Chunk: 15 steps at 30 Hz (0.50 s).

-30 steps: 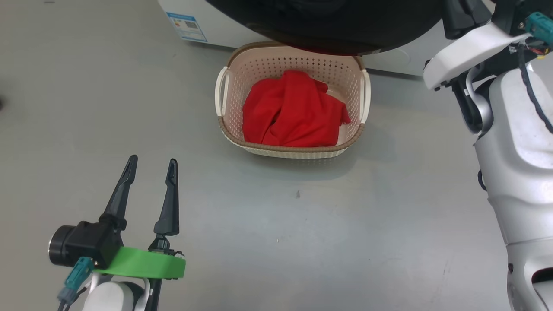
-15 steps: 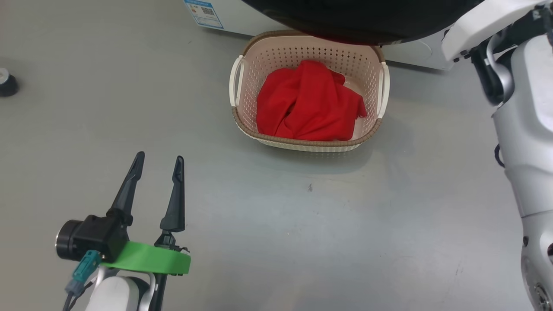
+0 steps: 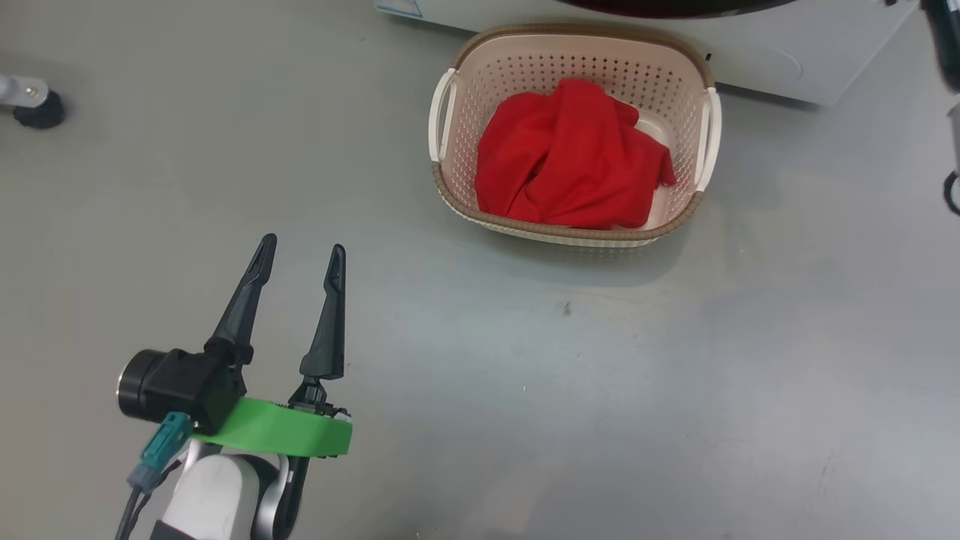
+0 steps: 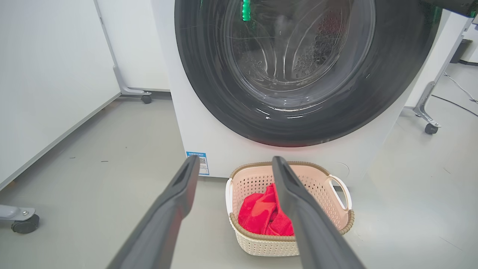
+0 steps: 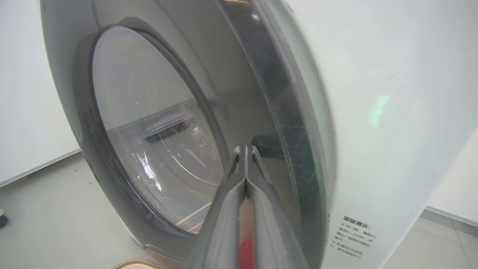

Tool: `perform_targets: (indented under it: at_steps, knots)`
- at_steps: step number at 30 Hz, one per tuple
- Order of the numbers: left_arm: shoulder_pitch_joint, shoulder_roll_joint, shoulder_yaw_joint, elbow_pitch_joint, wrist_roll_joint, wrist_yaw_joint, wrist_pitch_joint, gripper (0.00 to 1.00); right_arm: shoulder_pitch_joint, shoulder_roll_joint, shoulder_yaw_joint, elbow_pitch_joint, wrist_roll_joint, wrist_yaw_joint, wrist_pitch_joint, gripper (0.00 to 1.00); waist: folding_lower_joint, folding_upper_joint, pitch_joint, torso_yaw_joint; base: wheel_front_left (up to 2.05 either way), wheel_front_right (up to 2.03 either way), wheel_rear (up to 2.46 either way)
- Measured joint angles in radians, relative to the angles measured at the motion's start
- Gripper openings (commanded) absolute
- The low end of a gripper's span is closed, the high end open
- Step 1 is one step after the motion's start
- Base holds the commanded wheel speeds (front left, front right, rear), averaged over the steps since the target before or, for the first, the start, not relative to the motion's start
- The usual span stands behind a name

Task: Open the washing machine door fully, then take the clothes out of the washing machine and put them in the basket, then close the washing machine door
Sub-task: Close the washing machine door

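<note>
The cream basket (image 3: pixel 450 202) stands on the grey floor in front of the white washing machine (image 3: pixel 757 56), and the red clothes (image 3: pixel 570 161) lie bunched inside it. My left gripper (image 3: pixel 301 247) hovers open and empty over the floor, well short of the basket and to its left. In the left wrist view, the washing machine door (image 4: pixel 392 86) lies against the machine's front above the basket (image 4: pixel 345 220) and the clothes (image 4: pixel 259 213). My right gripper (image 5: pixel 245 150) is shut with nothing held, its tips right at the door's black rim (image 5: pixel 287 123).
A caster foot (image 3: pixel 34 112) stands at the far left of the floor. White wall panels (image 4: pixel 48 74) run along the left. A frame leg on casters (image 4: pixel 429 127) stands to the right of the machine. A blue-and-white sticker (image 4: pixel 199 163) marks its lower front.
The head camera has shifted: the basket now sits further right in the picture, and the door's black rim and my right arm have slid almost out. Neither gripper changed its state.
</note>
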State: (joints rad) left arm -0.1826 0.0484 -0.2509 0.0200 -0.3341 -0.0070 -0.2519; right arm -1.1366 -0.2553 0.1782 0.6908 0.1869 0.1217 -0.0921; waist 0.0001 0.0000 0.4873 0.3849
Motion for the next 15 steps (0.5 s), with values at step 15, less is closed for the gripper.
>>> perform_targets:
  at_steps: [15]
  knots:
    - [-0.036,-0.011,-0.012,-0.016,0.000,-0.016,0.000,1.00,-0.105,-0.028,-0.028,0.076,-0.010,-0.023,-0.021,0.00,0.0000,0.0000,0.060,0.059,0.00,0.00,0.00]
